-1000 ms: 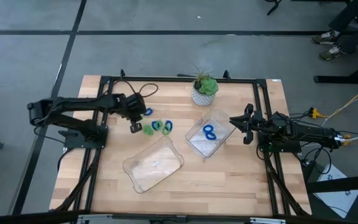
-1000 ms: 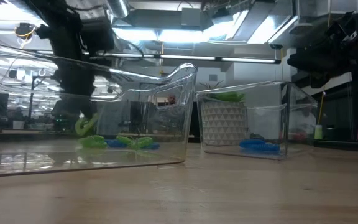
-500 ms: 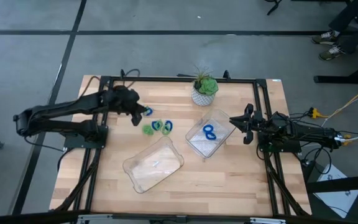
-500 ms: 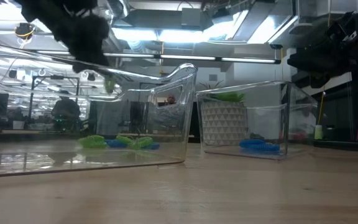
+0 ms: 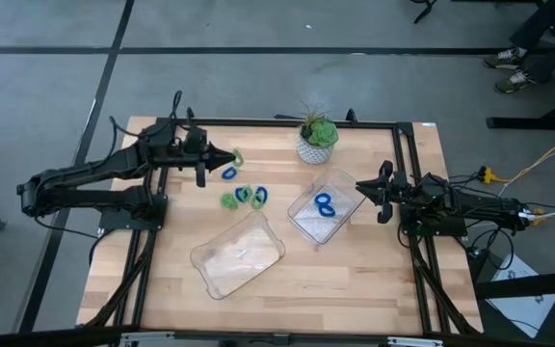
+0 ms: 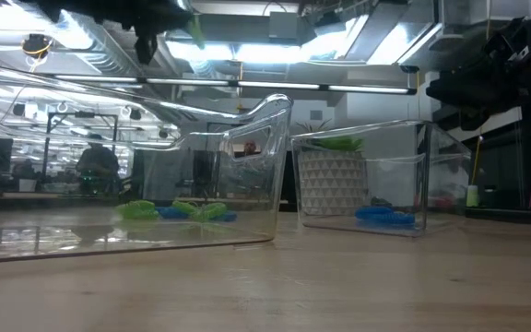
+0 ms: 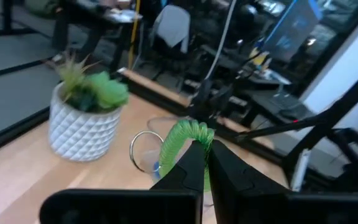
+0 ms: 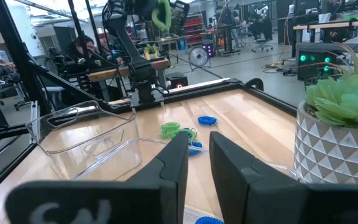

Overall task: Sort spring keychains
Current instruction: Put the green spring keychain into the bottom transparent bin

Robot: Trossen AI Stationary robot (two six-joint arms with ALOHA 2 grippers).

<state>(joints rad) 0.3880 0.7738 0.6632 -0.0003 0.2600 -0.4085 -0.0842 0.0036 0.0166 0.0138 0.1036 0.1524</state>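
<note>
My left gripper [image 5: 222, 156] is up above the table's far left part, pointing level toward the right, shut on a green spring keychain [image 7: 182, 134]. The right wrist view shows the same keychain [image 8: 161, 14] high above the table. Several loose blue and green keychains [image 5: 246, 196] lie on the wood below it, with one blue keychain [image 5: 229, 173] nearer the gripper. Two blue keychains lie in the right clear tray [image 5: 340, 183]. My right gripper [image 5: 362, 193] waits level at that tray's right side, slightly open and holding nothing. My left gripper pinches the green coil [image 7: 194, 138] between its two fingertips [image 7: 188, 163]. The fingers are level and point toward the table's right side. The coil arches out past the fingertips, a metal ring [image 7: 143, 151] at its free end, and hangs well clear of the table.
A second clear tray [image 5: 239, 253] stands near the table's middle front with no keychain in it. A potted plant in a white pot [image 5: 317, 138] stands at the far edge between the arms. Black frame rails [image 5: 277, 122] run round the table.
My left gripper has risen from the pile of keychains and drawn toward the far edge, tipping from pointing down to level. It stayed shut on the green keychain, which has gone from just above the table to high and clear. The other keychains lie as they did.
</note>
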